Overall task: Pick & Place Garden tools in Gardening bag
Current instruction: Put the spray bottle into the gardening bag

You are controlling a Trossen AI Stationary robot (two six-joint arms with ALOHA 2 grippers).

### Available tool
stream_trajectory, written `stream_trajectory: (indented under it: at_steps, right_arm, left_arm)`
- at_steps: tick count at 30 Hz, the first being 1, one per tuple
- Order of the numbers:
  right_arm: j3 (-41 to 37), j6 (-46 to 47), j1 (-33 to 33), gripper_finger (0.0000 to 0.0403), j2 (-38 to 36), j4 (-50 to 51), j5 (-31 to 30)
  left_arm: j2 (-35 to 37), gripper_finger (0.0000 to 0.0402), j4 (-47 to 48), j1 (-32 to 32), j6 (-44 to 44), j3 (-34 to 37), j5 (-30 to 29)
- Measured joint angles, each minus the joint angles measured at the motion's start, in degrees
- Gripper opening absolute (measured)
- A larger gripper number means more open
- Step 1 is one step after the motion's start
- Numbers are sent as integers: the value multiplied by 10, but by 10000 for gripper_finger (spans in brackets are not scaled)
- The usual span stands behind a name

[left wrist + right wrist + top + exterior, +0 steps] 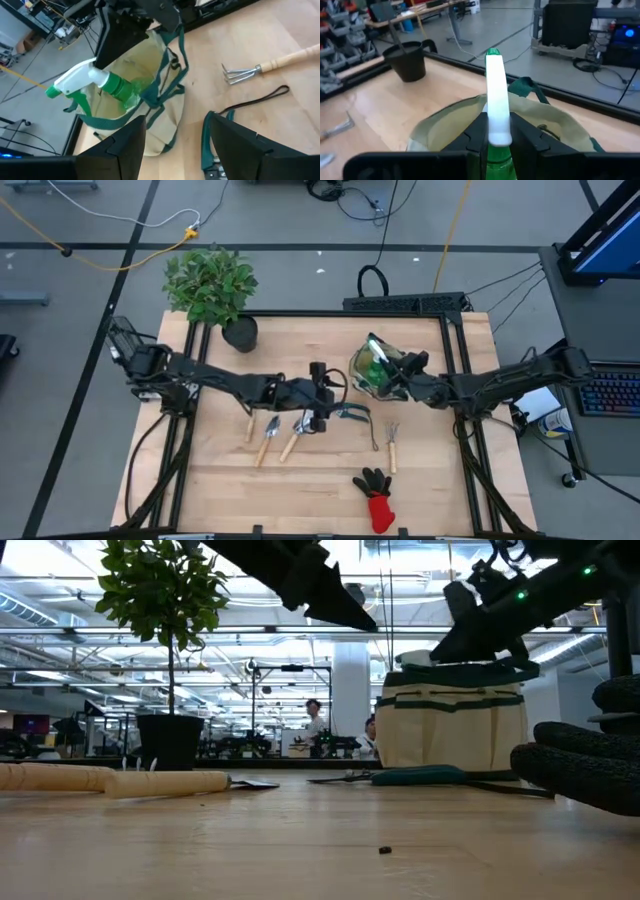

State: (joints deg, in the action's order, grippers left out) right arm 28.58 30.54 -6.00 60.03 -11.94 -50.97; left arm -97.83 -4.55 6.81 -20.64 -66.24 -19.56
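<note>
One spray bottle (495, 115) (right gripper (497, 132)-clamped)

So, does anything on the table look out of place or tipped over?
Nothing looks spilled or broken. The bag stands upright, and the right gripper holds a spray bottle in its mouth. The shears lie beside the bag, not in it.

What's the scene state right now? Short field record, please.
bag: gardening bag on the table's right half, mouth open
right gripper: right gripper shut on spray bottle, holding it in the bag's mouth
left gripper: left gripper open, empty, hanging over the pruning shears
on table, not bagged: two trowels, hand fork, pruning shears, glove
other: potted plant at the far left corner
</note>
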Motion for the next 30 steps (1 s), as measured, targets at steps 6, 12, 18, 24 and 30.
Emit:
stream_trajectory:
  at_steps: [6,12,18,24,30]
  right_arm:
    - [0,-13,4,49,69,-78,0]
    - [0,-47,4,49,121,-184,0]
    - [0,-42,5,49,162,-193,2]
    - [0,-52,5,50,184,-215,2]
    - [0,-78,6,70,187,-226,47]
  left_arm:
    - [-1,225,1,-5,-1,0,0]
    - [-1,225,1,-11,-3,0,0]
    - [-1,225,7,-30,1,0,0]
    - [-1,225,-39,-51,148,0,0]
    - [-1,225,-42,-64,151,0,12]
